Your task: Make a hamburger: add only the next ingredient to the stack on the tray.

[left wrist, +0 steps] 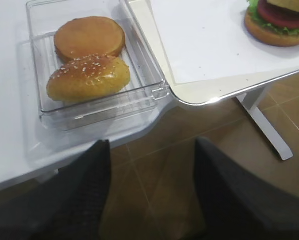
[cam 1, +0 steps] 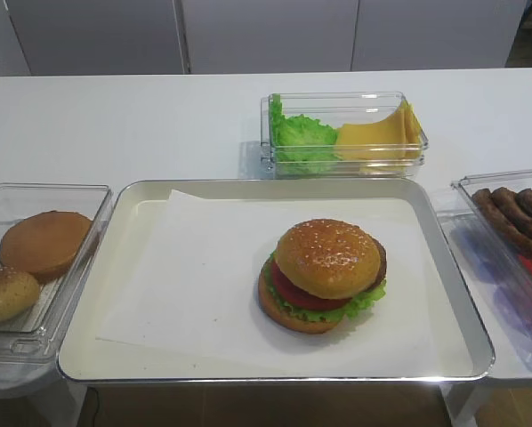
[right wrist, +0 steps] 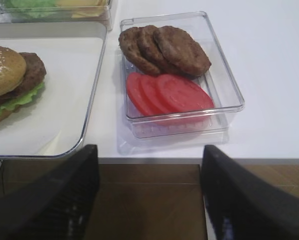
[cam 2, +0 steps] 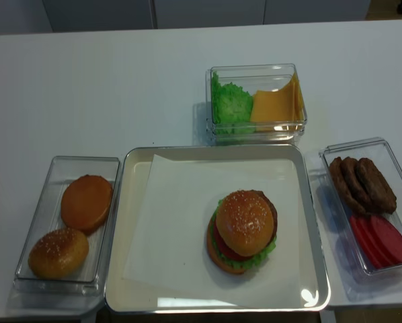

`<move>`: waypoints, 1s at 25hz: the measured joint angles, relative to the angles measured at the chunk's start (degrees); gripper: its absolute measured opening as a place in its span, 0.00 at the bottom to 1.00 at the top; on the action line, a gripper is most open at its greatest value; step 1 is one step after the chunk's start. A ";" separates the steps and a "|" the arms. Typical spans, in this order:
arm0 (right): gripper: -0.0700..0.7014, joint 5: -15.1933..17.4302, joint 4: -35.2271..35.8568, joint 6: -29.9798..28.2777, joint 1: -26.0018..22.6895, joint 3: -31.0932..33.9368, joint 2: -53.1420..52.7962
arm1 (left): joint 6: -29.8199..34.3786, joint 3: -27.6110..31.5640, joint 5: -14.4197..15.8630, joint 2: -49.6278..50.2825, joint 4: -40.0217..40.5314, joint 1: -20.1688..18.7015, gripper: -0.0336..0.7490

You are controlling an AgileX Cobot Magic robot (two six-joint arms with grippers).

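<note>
The hamburger (cam 1: 324, 276) stands right of the middle on the paper-lined silver tray (cam 1: 248, 184). Its stack shows a tan bun base, green lettuce, a red tomato slice and a dark patty. A domed sesame bun top (cam 1: 328, 256) rests on the patty, shifted slightly to the left. A second sesame bun top (left wrist: 88, 77) lies in the clear left box beside a smooth flat bun half (left wrist: 89, 37). My left gripper (left wrist: 152, 141) hangs open over the floor, off the table's front edge below that box. My right gripper (right wrist: 150, 147) is open too, below the front edge, holding nothing.
A clear box (cam 1: 346, 133) with lettuce and cheese stands behind the tray. At the right, another clear box (right wrist: 229, 75) holds brown patties (right wrist: 164, 47) and tomato slices (right wrist: 169, 92). A white table leg (left wrist: 264, 125) runs down under the tray's corner.
</note>
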 joint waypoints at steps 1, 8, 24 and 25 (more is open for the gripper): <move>0.73 0.00 0.00 0.00 0.00 0.00 0.00 | 0.00 0.00 0.00 0.00 0.00 0.00 0.55; 0.73 0.00 0.00 0.00 0.00 0.00 0.00 | -0.10 0.09 0.00 0.00 0.00 9.19 0.54; 0.73 0.00 0.00 0.00 0.00 0.00 0.00 | -0.10 0.09 -0.14 0.00 0.00 16.68 0.53; 0.73 0.00 0.00 0.00 0.00 0.00 0.00 | -0.10 0.09 -0.14 0.00 0.00 16.68 0.53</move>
